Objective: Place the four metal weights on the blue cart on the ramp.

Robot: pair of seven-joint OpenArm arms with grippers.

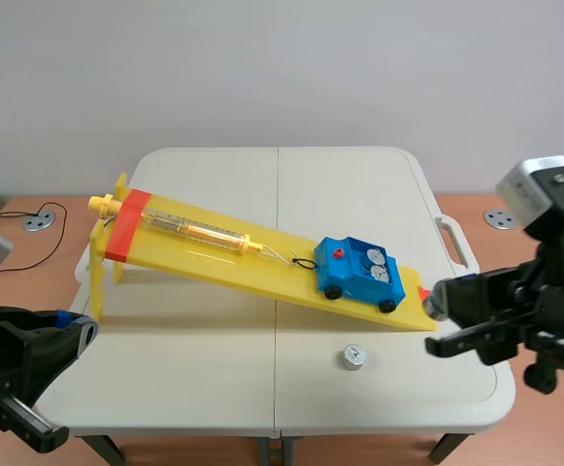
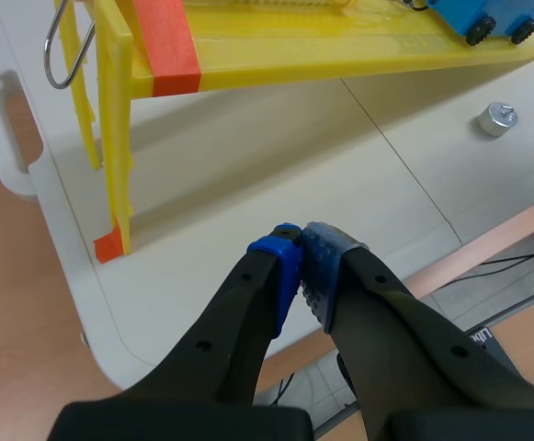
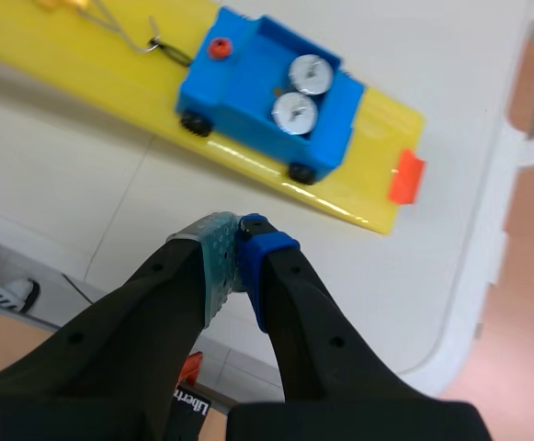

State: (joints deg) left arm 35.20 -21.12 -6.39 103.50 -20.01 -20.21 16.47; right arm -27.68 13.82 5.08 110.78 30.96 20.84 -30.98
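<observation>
Left fingers (image 2: pixel 280 268) closed beside white table (image 2: pixel 248 156) — brown desk (image 2: pixel 9 303).

A robotics lab or test room with an office look. A plain pale wall (image 1: pixel 282 68) stands behind a white folding plastic tabletop (image 1: pixel 214 335) with a moulded carry handle (image 1: pixel 456 243). It sits on a wood-toned desk (image 1: pixel 39 277) fitted with a round metal cable grommet (image 1: pixel 38 220). The left robot arm (image 1: pixel 19 364) and the right robot arm (image 1: pixel 534 311), both black, come in low. The tabletop carries a classroom physics set: a yellow ramp (image 1: pixel 214 257), a spring scale (image 1: pixel 199 231), a blue cart (image 1: pixel 359 274).
</observation>
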